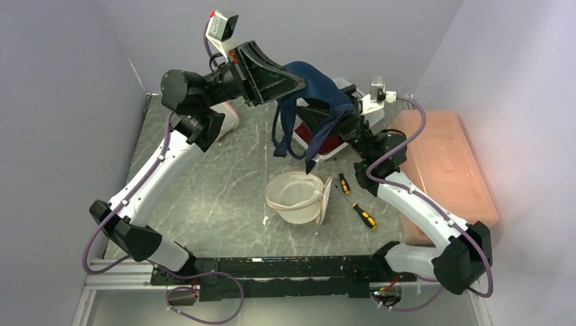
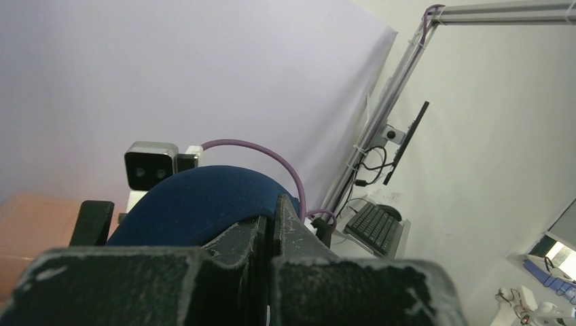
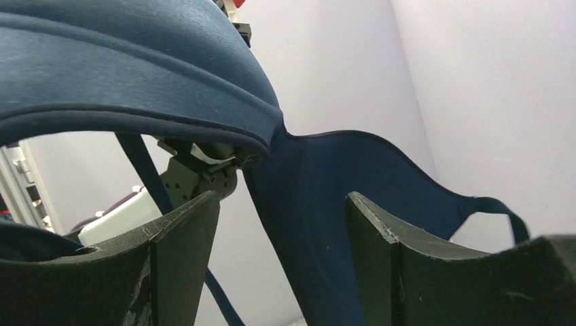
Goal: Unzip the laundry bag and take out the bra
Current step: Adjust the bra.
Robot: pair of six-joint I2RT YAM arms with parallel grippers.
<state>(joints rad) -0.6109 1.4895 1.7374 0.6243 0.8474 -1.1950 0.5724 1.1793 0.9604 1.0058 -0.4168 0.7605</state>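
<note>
The bra (image 1: 314,85) is hanging over the far middle of the table (image 1: 204,197), the laundry bag (image 1: 297,197) is lying in front of it, with screwdrivers (image 1: 358,209) just right of the bag and a box (image 1: 445,163) further right.

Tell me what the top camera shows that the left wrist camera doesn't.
Only the top camera shows the table, the white mesh laundry bag lying open on it, and two screwdrivers beside the bag. Only the left wrist camera shows a keyboard out beyond the work area. Both show the dark blue bra held up in the air, the left gripper shut on it, and the orange box.
</note>
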